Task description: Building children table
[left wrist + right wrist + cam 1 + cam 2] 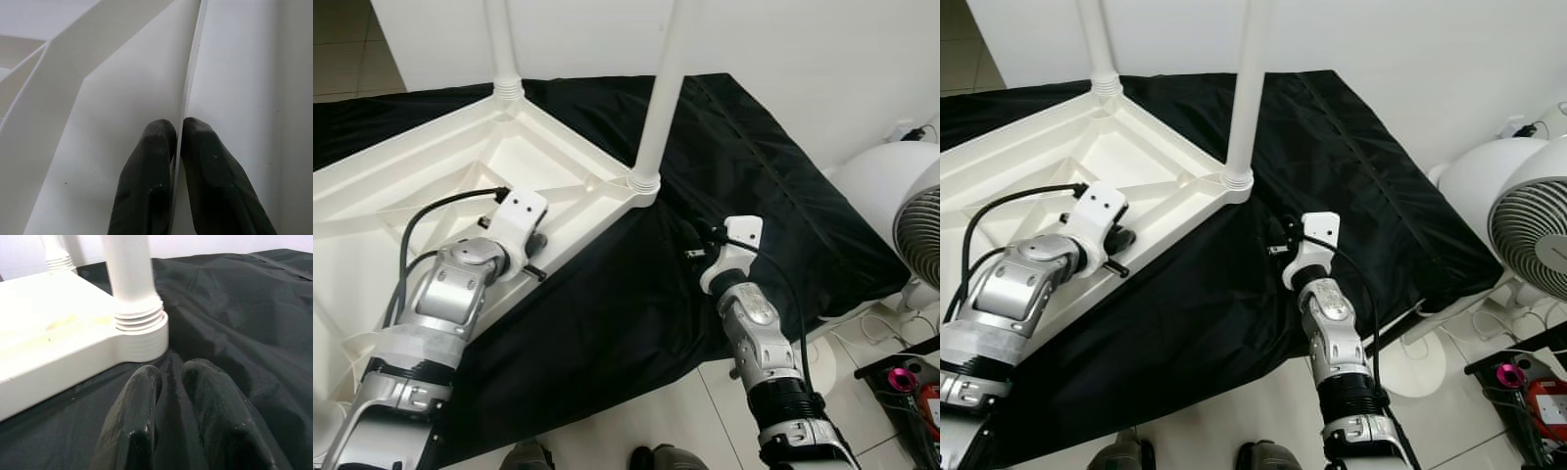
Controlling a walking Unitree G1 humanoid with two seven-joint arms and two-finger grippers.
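A white plastic children's table lies upside down on a black cloth. Two white legs stand screwed into its corners, one at the near right corner and one at the far corner. My left gripper is shut on a thin rib of the table's rim, along the edge facing me. My right gripper is slightly open with nothing in it, low over the cloth just right of the near leg's threaded socket.
A white fan stands on the floor at the right, with cables and a pink object near it. A white wall runs behind the table. The cloth's front edge hangs over pale floor tiles.
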